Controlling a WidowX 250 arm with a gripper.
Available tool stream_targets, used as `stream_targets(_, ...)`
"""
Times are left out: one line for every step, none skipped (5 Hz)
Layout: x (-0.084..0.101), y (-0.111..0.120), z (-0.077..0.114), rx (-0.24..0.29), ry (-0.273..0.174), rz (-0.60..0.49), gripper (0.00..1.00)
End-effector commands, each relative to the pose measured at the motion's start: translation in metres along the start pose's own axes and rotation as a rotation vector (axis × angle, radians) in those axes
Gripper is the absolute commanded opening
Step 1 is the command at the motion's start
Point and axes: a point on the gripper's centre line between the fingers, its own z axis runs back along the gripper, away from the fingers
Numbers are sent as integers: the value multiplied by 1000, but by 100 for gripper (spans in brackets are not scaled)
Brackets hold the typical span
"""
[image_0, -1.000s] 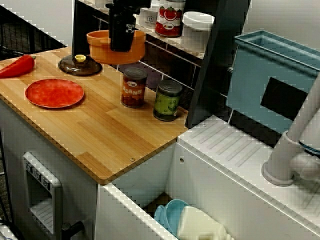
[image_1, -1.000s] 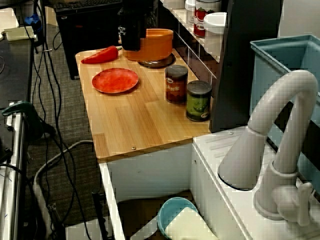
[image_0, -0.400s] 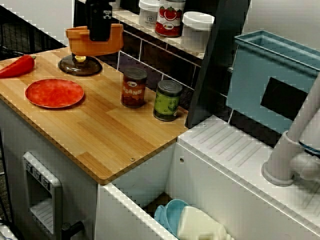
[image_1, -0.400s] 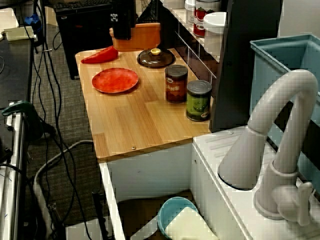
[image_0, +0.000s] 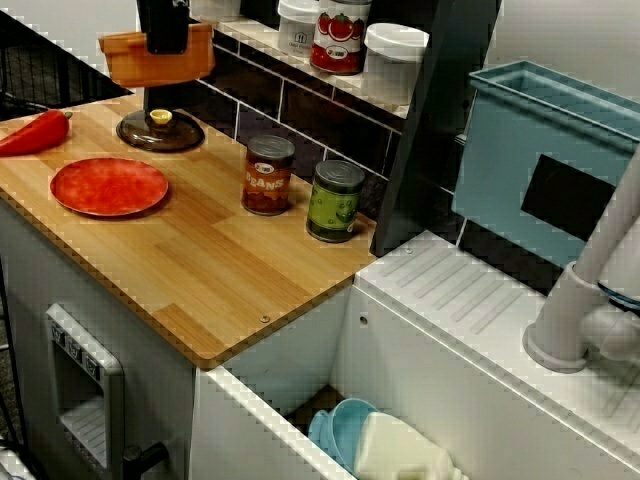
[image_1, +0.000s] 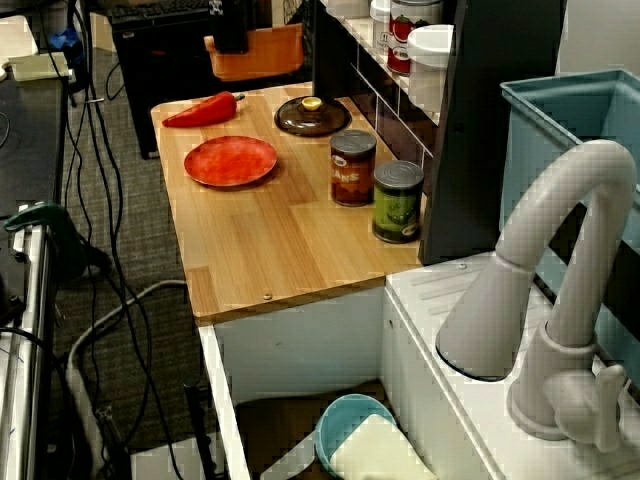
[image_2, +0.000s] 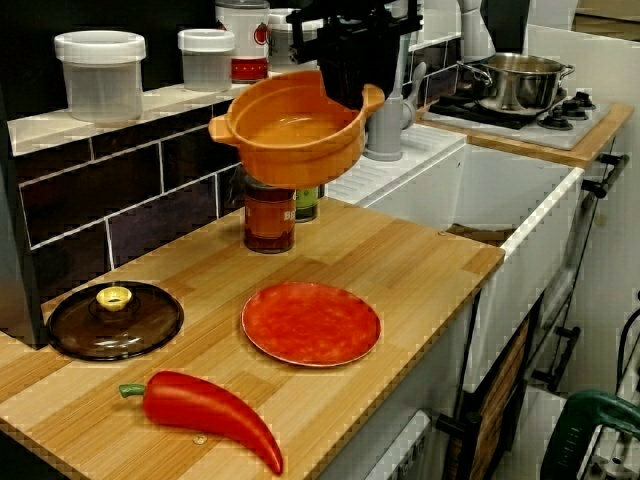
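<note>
My gripper (image_2: 350, 88) is shut on the rim of an orange two-handled pot (image_2: 295, 130) and holds it in the air, open side up. In the view from the counter's front the orange pot (image_0: 155, 58) hangs above the back left of the wooden counter (image_0: 210, 270), over a brown glass lid (image_0: 160, 130) with a yellow knob. The view over the faucet puts the orange pot (image_1: 258, 52) at the counter's far end, under the gripper (image_1: 232, 42). A red plate (image_2: 310, 322) and a red pepper (image_2: 210, 412) lie on the counter below it.
A beans can (image_0: 268, 175) and a green can (image_0: 335, 200) stand by the tiled back wall. Jars line the shelf (image_0: 395, 55) above. To the right are a blue dish rack (image_0: 550, 160), a white faucet (image_1: 550, 290) and a blue bowl (image_0: 340, 430) in the sink.
The gripper has carried the orange pot left and back, off the spot beside the cans and past the brown lid, which now shows fully. Everything on the counter stayed put.
</note>
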Motion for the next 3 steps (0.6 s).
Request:
stream_targets(-40,21,29,130,-61,51,0)
stream_targets(-44,27,34,125,-75,62,0)
stream_targets(-47,32,39,127,-76,75,0)
